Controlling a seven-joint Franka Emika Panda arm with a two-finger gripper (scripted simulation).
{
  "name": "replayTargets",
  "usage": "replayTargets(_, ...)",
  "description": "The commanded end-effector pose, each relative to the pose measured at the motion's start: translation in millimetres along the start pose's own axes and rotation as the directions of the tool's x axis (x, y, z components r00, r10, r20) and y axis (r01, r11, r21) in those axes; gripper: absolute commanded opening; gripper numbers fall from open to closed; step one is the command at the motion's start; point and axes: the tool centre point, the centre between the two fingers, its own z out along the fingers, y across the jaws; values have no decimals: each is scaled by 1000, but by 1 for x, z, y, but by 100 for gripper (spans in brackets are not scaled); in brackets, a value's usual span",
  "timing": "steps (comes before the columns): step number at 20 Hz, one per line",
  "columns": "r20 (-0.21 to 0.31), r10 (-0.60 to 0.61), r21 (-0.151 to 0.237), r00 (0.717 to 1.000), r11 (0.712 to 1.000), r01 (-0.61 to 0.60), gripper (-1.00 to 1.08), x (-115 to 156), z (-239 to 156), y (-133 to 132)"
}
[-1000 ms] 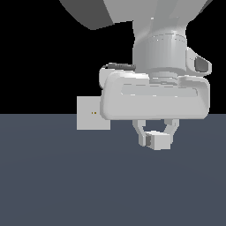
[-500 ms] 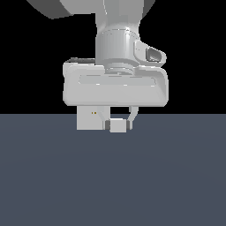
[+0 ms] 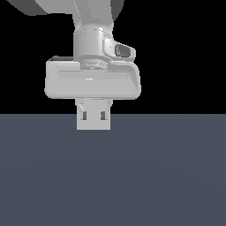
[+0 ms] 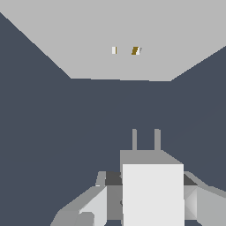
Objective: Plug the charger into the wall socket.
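1. While you read the exterior view, note the gripper (image 3: 93, 115) hangs straight in front of the wall socket (image 3: 93, 126), hiding most of the plate; the charger cannot be made out there.
2. Turning to the wrist view, your fingers (image 4: 95, 207) are clenched on the charger (image 4: 152, 194), its two prongs aimed at the wall socket (image 4: 88, 44) but apart from it.
3. You've got grasp and rough alignment done; insertion is left.
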Motion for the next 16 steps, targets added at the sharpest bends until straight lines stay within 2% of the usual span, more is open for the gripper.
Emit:
replayTargets(1, 0, 15, -1, 1000, 1000, -15, -100, 5, -3, -7)
replayTargets(16, 1, 29, -1, 1000, 1000, -29, -100, 14, -5, -15)
